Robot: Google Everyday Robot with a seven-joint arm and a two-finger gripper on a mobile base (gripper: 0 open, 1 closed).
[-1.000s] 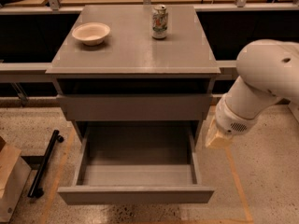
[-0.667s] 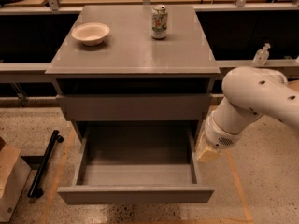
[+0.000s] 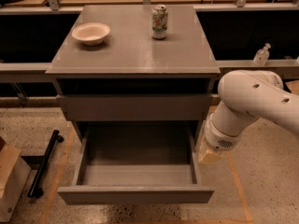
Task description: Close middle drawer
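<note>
The middle drawer is pulled far out of the grey cabinet; its flat handle-less front faces me and its grey box interior is bare. Above it the taller top drawer front sits nearly flush. The lowest drawer is hidden beneath the open one. My white arm reaches in from the right. The gripper shows only as a tan end piece just outside the drawer's right side wall, near the cabinet's front right corner. It holds nothing that I can see.
On the cabinet top stand a white bowl and a drink can. A clear bottle sits on the ledge at the right. A black bar and a cardboard box lie on the floor at the left.
The arm has swung left and lower, bringing the gripper closer to the open drawer's right side. The drawer has not moved.
</note>
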